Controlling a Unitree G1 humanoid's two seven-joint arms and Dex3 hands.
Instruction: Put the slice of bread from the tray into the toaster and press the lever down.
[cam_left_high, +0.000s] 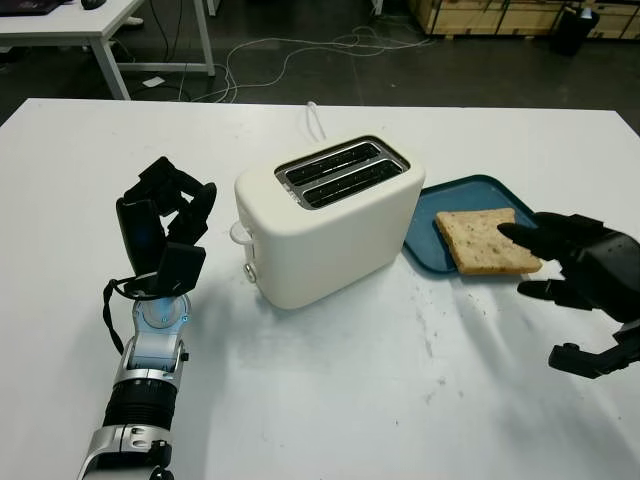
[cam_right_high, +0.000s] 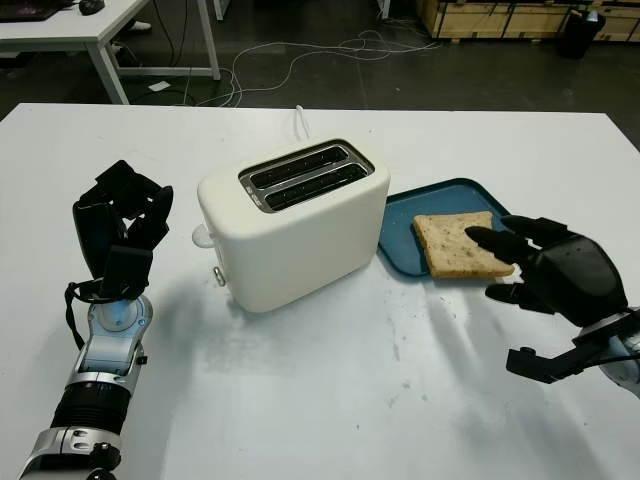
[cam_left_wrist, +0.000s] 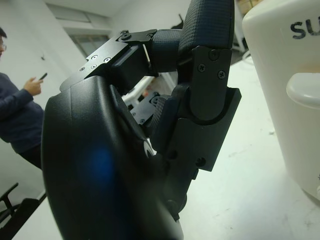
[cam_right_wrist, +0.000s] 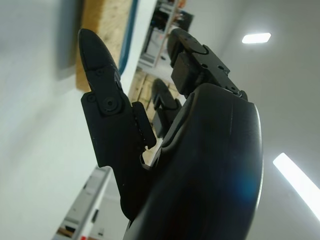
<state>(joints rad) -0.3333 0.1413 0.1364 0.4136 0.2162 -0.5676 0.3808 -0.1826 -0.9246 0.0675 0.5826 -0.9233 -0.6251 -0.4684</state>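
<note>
A cream two-slot toaster (cam_left_high: 330, 215) stands mid-table, its slots empty and its lever (cam_left_high: 240, 233) on the end facing my left hand. To its right a blue tray (cam_left_high: 425, 245) holds one slice of bread (cam_left_high: 480, 240). My right hand (cam_left_high: 535, 262) is open at the slice's right edge, one finger reaching over the crust and another beside the tray's front. The right wrist view has the bread (cam_right_wrist: 102, 30) just past a fingertip (cam_right_wrist: 92, 45). My left hand (cam_left_high: 180, 200) is raised left of the toaster with fingers curled, holding nothing.
A white cable (cam_left_high: 315, 120) runs from behind the toaster toward the table's far edge. Bare white tabletop lies in front of the toaster. In the left wrist view a person (cam_left_wrist: 20, 115) stands off to the side, beyond the table.
</note>
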